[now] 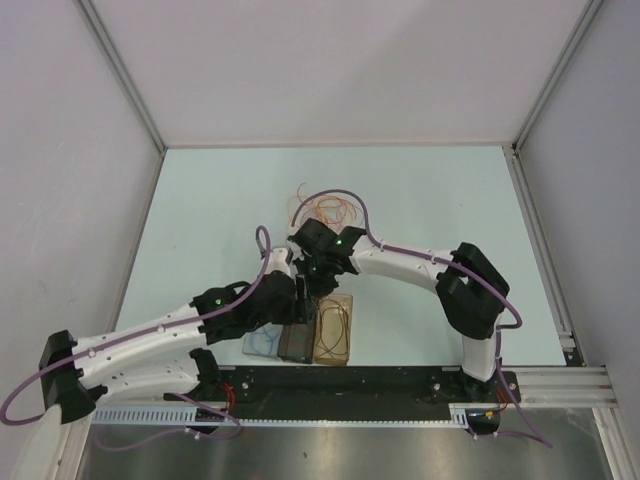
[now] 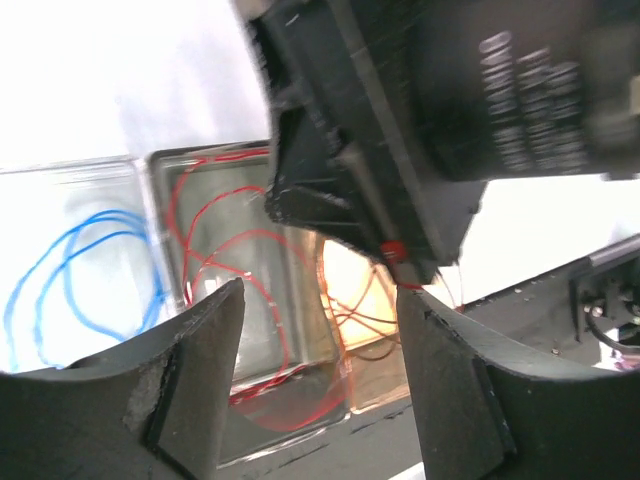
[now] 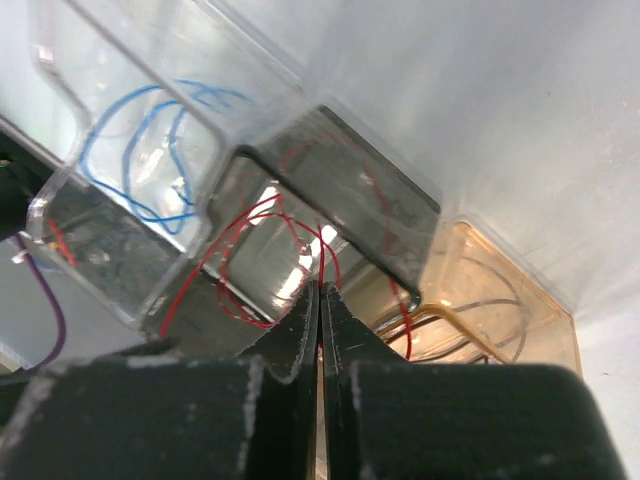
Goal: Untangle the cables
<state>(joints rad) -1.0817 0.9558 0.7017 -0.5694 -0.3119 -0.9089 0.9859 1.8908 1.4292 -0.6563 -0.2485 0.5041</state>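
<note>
My right gripper (image 3: 321,290) is shut on a thin red cable (image 3: 245,225) and holds it above a dark grey tray (image 3: 380,200), where the cable's loops hang down. A blue cable (image 3: 140,150) lies in the clear tray (image 3: 60,60). A dark brown cable lies in the amber tray (image 3: 545,300). My left gripper (image 2: 320,292) is open and empty, above the grey tray (image 2: 160,165) and higher than the right gripper (image 2: 450,100). The red loops (image 2: 215,250) show between its fingers. In the top view a tangle of orange and red cables (image 1: 325,210) lies behind both grippers.
The three trays (image 1: 333,328) stand side by side close to the black base rail (image 1: 350,385) at the near edge. Both arms cross over them at the table's middle. Grey walls close in the left, right and back sides.
</note>
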